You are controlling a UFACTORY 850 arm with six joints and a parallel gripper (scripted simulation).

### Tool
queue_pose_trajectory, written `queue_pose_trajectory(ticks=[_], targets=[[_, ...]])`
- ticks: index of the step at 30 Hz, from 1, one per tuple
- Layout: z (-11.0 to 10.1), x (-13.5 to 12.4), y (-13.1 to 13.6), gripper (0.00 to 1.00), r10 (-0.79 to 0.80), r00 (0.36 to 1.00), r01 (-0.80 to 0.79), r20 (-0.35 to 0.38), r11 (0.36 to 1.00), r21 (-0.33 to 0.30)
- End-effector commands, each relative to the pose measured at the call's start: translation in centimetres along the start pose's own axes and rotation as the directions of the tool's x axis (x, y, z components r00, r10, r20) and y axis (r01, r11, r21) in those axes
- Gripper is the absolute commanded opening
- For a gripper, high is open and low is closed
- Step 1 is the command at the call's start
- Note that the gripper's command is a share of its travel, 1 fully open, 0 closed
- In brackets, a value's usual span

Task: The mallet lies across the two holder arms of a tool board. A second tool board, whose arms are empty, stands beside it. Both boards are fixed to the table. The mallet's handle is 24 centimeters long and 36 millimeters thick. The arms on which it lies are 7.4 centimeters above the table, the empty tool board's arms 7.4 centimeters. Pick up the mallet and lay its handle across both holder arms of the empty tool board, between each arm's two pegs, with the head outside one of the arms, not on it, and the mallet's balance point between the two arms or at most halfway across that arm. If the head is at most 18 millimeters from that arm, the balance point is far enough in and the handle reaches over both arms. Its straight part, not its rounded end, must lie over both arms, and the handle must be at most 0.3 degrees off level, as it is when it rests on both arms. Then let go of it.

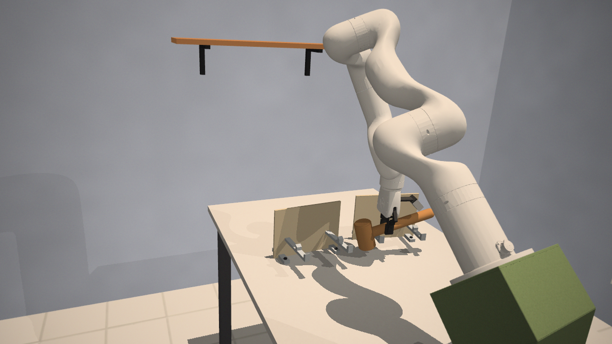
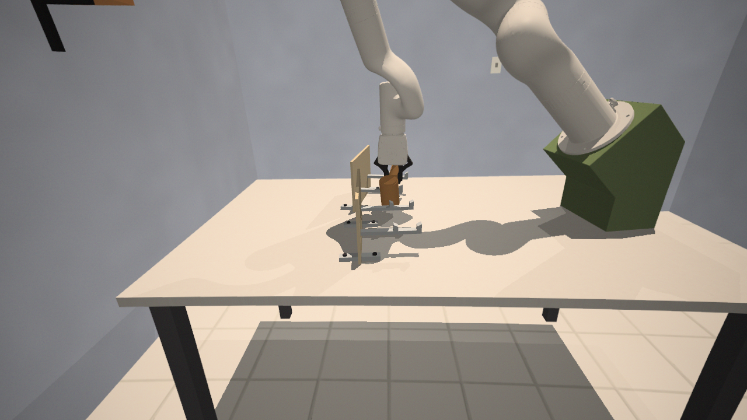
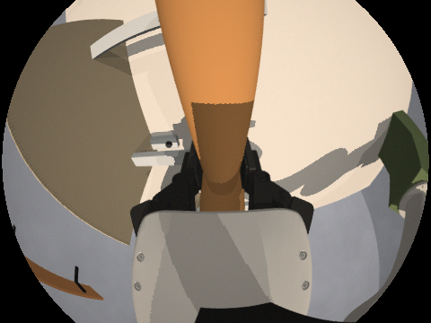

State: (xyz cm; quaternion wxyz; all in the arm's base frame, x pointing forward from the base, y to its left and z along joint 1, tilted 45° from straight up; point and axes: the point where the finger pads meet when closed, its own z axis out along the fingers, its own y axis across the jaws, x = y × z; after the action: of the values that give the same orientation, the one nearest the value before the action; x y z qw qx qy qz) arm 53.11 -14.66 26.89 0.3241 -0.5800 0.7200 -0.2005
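1. Clamped on the mallet's [image 1: 378, 229] handle, the hand [image 1: 389, 222] pointed straight down in front of the tool board [image 1: 363, 207] nearer the arm's green base [image 1: 518, 295].
2. Much of that board was hidden behind the hand, the mallet and the arm's lower link in the top view; its two holder arms [image 1: 414, 233] showed only in part beneath the handle, so whether the handle touched them could not be told.
3. From the exterior view the two boards overlapped edge-on, and the mallet [image 2: 389, 189] was seen end-on, its handle mostly hidden behind the head.
4. The wrist view showed the fingers pressed to both sides of the handle [image 3: 218, 150]; the head lay out of frame.
5. The mallet's long axis ran along the board's face, tilted head-down, head toward the other tool board [image 1: 306, 222] and the handle's free end toward the arm.
6. The head hung in the gap between the two boards, low over the table [image 1: 265, 256].
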Motion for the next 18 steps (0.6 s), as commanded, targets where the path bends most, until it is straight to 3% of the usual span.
queue_pose_trajectory(ticks=[1,18], targets=[[0.2,0.0,-0.1,0.00,-0.001,1.000,0.001,-0.001,1.000,0.005],[1.5,0.0,-0.1,0.00,-0.001,1.000,0.001,-0.001,1.000,0.004]])
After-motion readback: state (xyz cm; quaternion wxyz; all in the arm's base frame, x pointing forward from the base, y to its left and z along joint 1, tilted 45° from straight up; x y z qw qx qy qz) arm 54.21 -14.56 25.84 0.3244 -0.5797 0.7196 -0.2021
